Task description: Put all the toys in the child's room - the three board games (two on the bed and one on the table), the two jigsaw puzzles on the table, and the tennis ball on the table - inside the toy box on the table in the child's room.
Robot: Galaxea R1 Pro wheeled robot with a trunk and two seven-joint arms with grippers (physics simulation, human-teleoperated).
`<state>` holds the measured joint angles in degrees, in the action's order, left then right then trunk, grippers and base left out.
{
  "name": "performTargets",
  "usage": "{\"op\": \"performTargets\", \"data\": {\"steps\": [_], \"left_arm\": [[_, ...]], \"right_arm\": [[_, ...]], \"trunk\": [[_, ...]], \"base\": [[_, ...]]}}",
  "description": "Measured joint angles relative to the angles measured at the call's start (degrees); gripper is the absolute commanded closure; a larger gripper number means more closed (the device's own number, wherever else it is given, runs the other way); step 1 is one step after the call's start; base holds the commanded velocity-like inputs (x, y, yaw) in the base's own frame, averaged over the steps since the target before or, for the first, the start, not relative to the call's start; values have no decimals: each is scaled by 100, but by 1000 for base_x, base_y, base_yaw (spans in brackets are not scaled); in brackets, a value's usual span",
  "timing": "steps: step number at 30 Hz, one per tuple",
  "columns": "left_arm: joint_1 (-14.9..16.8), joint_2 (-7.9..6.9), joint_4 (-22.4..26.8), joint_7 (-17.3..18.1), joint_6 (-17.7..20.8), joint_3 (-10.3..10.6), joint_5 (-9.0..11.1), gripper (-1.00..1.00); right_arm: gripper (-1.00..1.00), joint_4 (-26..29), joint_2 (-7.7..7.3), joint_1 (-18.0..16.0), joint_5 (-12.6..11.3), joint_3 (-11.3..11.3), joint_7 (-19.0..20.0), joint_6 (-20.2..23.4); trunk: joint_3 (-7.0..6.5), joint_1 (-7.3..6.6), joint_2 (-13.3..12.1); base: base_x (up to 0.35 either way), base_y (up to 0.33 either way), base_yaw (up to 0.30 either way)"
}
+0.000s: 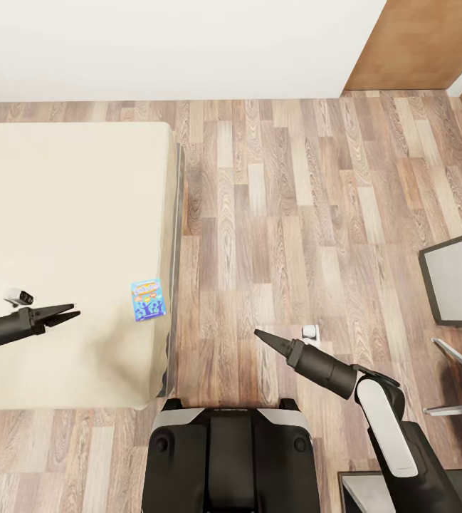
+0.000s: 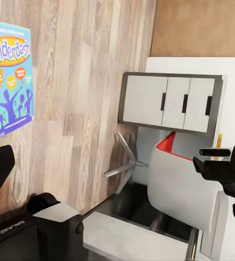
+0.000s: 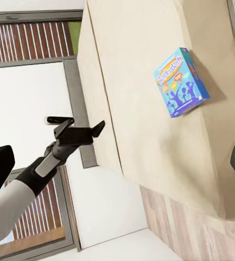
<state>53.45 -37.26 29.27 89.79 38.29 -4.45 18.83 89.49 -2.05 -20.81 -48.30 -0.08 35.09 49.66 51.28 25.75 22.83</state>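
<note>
Nearby, wood floor (image 1: 273,214) separates the bed (image 1: 67,249), bearing a blue board game (image 1: 149,299), from the cabinet (image 1: 458,278).

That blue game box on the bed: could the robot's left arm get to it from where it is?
Probably yes. The left gripper hovers open over the bed, with only bare mattress between it and the blue box.

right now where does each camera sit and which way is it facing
Head: looks down over the bed, wood floor, both arms and base.
Left wrist: faces across the blue board game toward a cabinet; right gripper shows.
Right wrist: faces the bed; left gripper shows.
Shared: all three see the blue game.
</note>
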Motion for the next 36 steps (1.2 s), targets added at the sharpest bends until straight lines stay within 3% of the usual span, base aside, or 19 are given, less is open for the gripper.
{"op": "performTargets", "data": {"steps": [13,22,36], "left_arm": [[-22,-16,-22,0,96,32,12,-100],[-164,17,-711,-1,-21,34,29,-100],[-213,36,-865,-1,-58,37,49,-100]], "right_arm": [[-100,11,-7,-6,-3,-13,18,-6],[-100,15,-12,2,-3,-17,31,6],[-100,15,-15,80,-18,-150,63,10]], "trunk": [[-29,0,0],[-108,0,0],[-238,0,0]], "base": [[0,0,0],[0,0,0],[0,0,0]]}}
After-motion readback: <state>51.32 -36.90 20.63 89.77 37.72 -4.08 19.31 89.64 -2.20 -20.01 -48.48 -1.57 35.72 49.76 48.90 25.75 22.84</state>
